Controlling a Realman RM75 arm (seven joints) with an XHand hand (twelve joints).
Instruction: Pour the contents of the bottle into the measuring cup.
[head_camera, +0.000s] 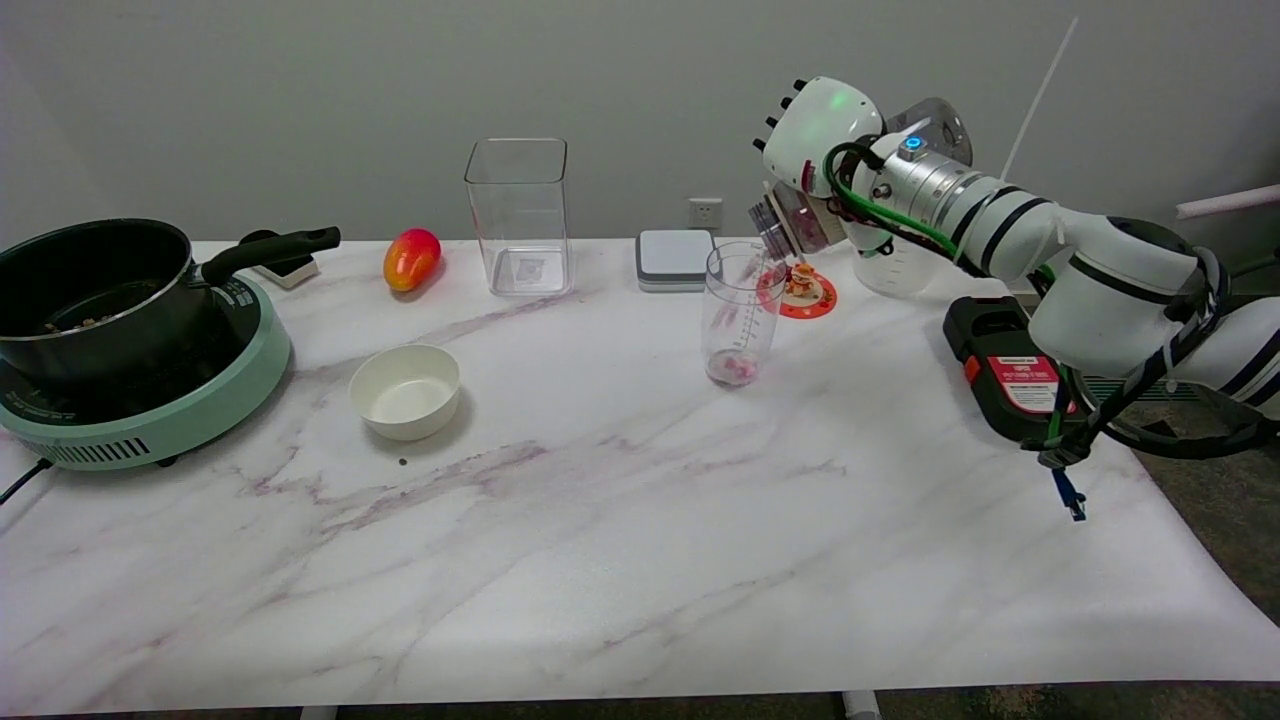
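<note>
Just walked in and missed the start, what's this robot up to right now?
The robot's right hand holds a clear bottle tipped mouth-down over the rim of the measuring cup on the marble table. Some pinkish contents already lie in the cup's bottom. The white bowl and pot sit untouched to the left.

From my remote station, the measuring cup (740, 315) stands on the table (620, 560) right of centre. My right hand (815, 135) is above and just right of it, holding the tilted bottle (785, 222) over its rim. A bowl (405, 390) sits to the cup's left, and a pot (95, 290) on a cooker (150, 420) at far left. Along the rear edge are a fruit (411, 258), a tall container (518, 215) and a scale (673, 260).
</note>
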